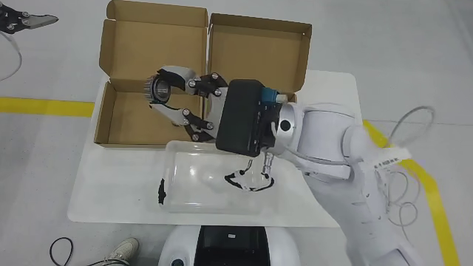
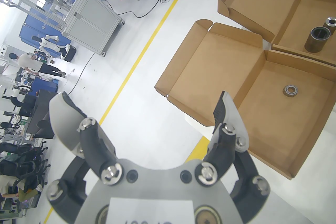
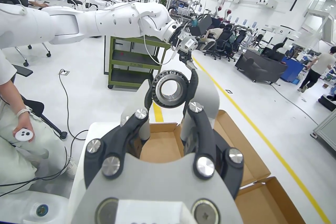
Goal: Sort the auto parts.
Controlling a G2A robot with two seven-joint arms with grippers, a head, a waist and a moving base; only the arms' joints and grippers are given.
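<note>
My right gripper (image 1: 160,89) hangs over the left cardboard box (image 1: 118,129), shut on a steel roller bearing (image 1: 160,86). The right wrist view shows that bearing (image 3: 170,92) clamped between the two pads of the gripper (image 3: 170,90). My left gripper (image 2: 141,104) is open and holds nothing; it hangs over the floor, off the table's far left corner (image 1: 41,21). A small bearing (image 2: 289,90) lies in the nearer box (image 2: 283,130). A dark sleeve (image 2: 317,39) and a metal bushing (image 2: 330,22) stand in the farther box (image 2: 294,25).
A clear plastic tray (image 1: 185,164) sits at the table's front with nothing inside and one black piece (image 1: 160,190) at its left end. Both box lids (image 1: 151,41) stand open toward the back. The white table (image 1: 111,192) has bare room at front left.
</note>
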